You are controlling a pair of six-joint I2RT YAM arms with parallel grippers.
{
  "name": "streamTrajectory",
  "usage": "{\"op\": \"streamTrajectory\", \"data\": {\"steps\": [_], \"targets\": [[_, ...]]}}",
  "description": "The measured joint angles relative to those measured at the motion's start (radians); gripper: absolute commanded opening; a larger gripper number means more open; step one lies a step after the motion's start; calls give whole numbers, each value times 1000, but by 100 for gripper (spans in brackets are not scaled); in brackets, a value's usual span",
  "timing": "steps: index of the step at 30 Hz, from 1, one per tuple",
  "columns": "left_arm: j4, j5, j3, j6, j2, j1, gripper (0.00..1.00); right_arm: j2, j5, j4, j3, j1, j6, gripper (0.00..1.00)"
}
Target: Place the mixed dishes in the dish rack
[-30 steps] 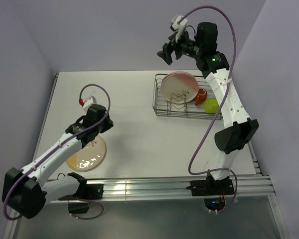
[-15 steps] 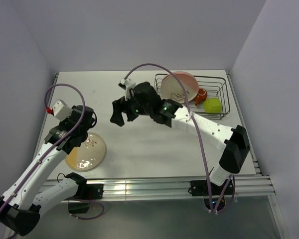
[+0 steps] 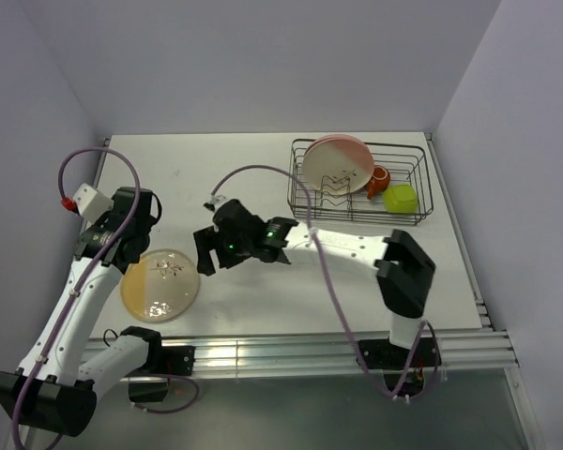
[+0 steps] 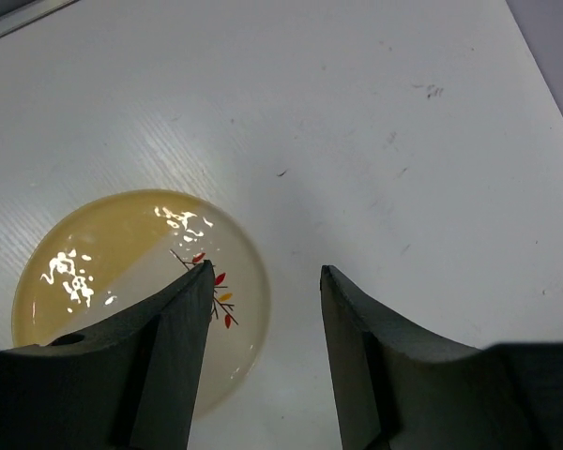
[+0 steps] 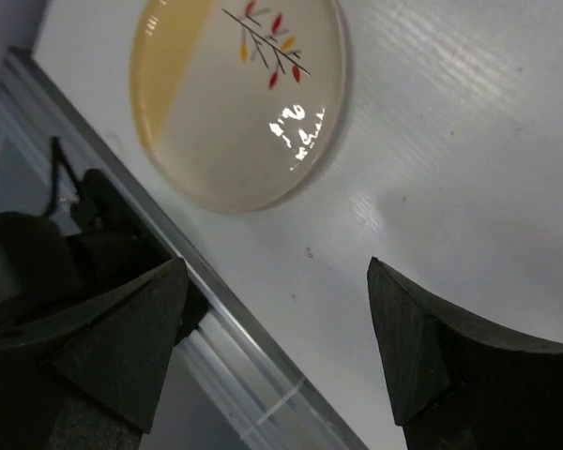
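The yellow-and-cream plate with leaf sprigs [image 3: 159, 285] lies flat on the white table at the front left. It also shows in the left wrist view [image 4: 122, 281] and the right wrist view [image 5: 239, 94]. My left gripper [image 3: 127, 255] is open and empty over the plate's far left edge [image 4: 266, 270]. My right gripper [image 3: 203, 253] is open and empty just right of the plate [image 5: 276, 267]. The dish rack [image 3: 418, 187] stands at the back right. It holds the pink-and-cream plate [image 3: 338, 164] upright, the orange-red cup [image 3: 379, 178] and the lime-green bowl [image 3: 400, 198]. The plain pink plate and white bowl are not visible.
The table's front edge is a metal rail [image 3: 310, 352], close below my right gripper [image 5: 244, 337]. The left arm's dark base [image 5: 38, 272] sits by that rail. Grey walls close in the left, back and right sides.
My right arm swung from high above the dish rack down to the table beside the yellow-and-cream plate. My left arm pulled back to the left off the plate.
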Motion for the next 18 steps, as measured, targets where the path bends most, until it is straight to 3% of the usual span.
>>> {"op": "streamTrajectory", "data": {"steps": [2, 7, 18], "targets": [[15, 26, -18, 15, -9, 41, 56, 87, 13, -25, 38, 17, 11, 66], [27, 68, -59, 35, -65, 95, 56, 261, 14, -74, 125, 31, 39, 48], [34, 104, -104, 49, -135, 99, 55, 416, 18, -146, 316, 31, 51, 47]]}}
